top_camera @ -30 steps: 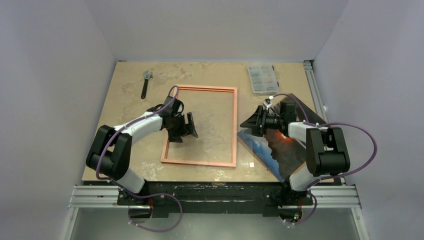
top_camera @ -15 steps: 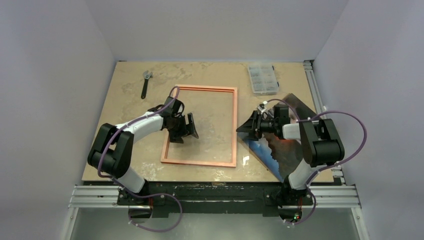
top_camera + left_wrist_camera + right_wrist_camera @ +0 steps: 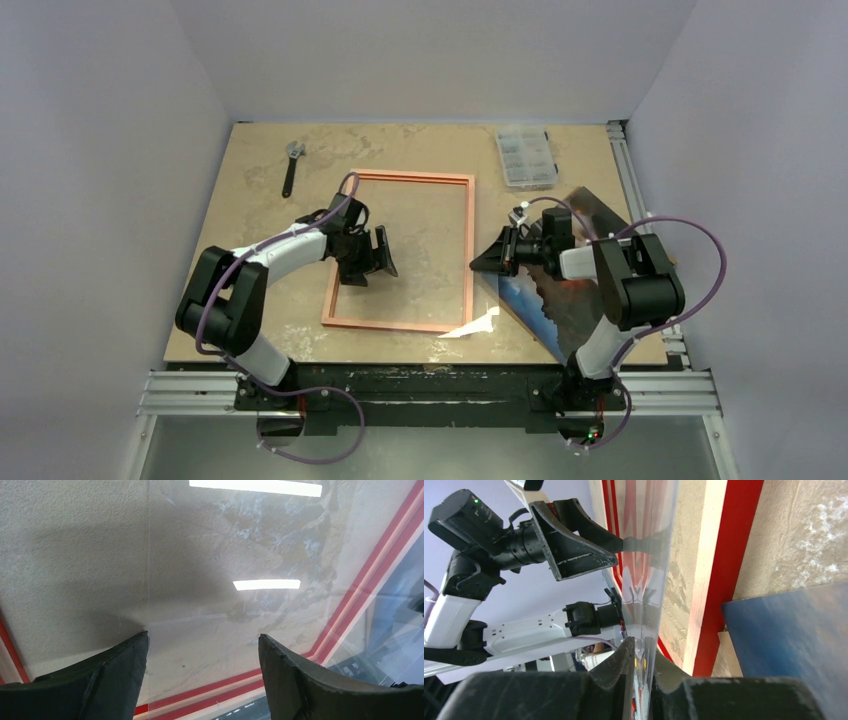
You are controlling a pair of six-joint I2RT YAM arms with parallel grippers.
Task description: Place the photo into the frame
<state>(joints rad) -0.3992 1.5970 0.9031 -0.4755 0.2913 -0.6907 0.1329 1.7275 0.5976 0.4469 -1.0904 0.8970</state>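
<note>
1. At the right rail of the frame (image 3: 400,178), the right claw (image 3: 487,262) has come in leftward from above the photo (image 3: 528,298). Its jaws were wide apart a second ago and are now nipped onto the edge of a clear pane (image 3: 644,580).
2. A white glare (image 3: 478,322) now shows by the frame's near right corner, where there was only a small glint before.
3. The left claw (image 3: 374,260) has hardly shifted. It hangs just inside the frame's left rail, jaws wide apart and holding nothing, with the pane below it.
4. The photo lies picture side up on the worktop (image 3: 420,145), just right of the frame and outside it.
5. The right arm (image 3: 630,285) covers much of the photo. From above the pane is nearly invisible, so how far its edge is raised cannot be told. Each wrist view cuts off its own fingers at the bottom edge.
</note>
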